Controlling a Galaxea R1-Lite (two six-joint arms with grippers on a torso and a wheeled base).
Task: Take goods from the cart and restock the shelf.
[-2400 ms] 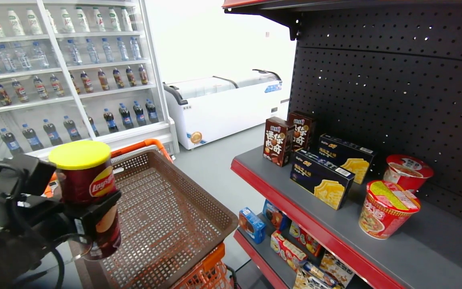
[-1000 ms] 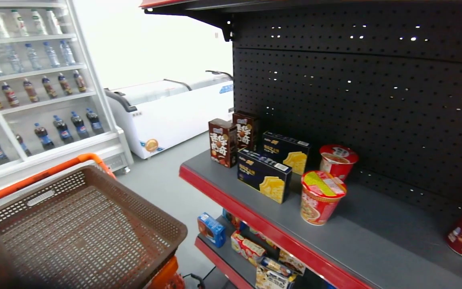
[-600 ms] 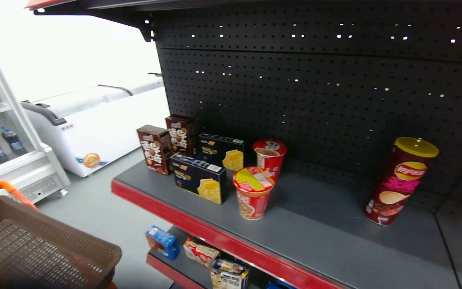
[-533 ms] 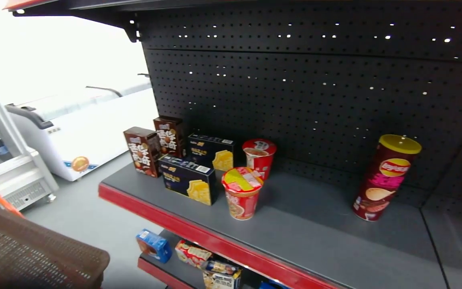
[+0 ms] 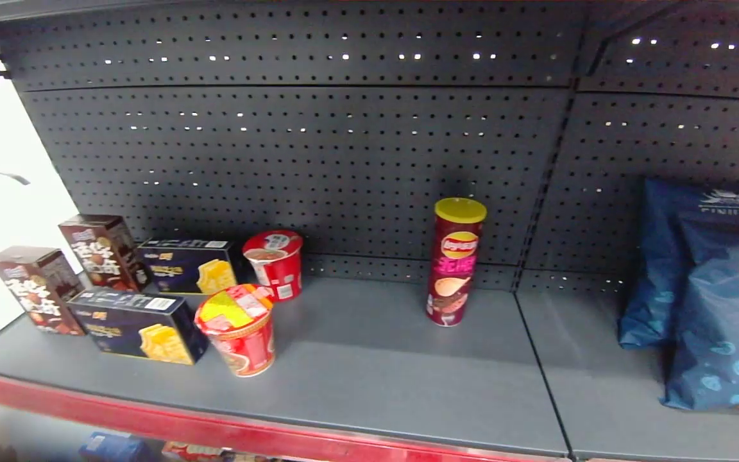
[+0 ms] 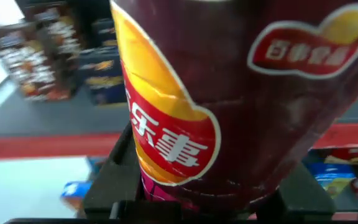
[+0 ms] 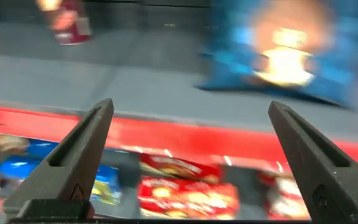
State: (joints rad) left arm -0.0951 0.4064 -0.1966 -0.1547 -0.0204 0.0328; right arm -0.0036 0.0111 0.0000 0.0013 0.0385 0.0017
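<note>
My left gripper [image 6: 204, 202] is shut on a dark red chips can [image 6: 229, 93] with a red and yellow logo, held in front of the shelf's red front edge [image 6: 42, 146]. On the grey shelf [image 5: 369, 366] a matching chips can [image 5: 458, 260] with a yellow lid stands upright near the back panel. My right gripper [image 7: 190, 107] is open with nothing between its fingers, level with the shelf's red edge [image 7: 185, 134] and facing a blue bag [image 7: 278, 56].
Two cup noodles [image 5: 240, 327], two dark blue boxes [image 5: 142, 324] and two brown boxes [image 5: 36, 289] stand at the shelf's left. Large blue bags [image 5: 709, 289] fill the right bay. Bare shelf lies around the standing can. Packaged goods [image 7: 185, 193] sit on the lower shelf.
The head camera has swung right from the cart to face the shelf, so the cart's basket and most of the freezers have left the picture. The goods on the shelf have not moved.
</note>
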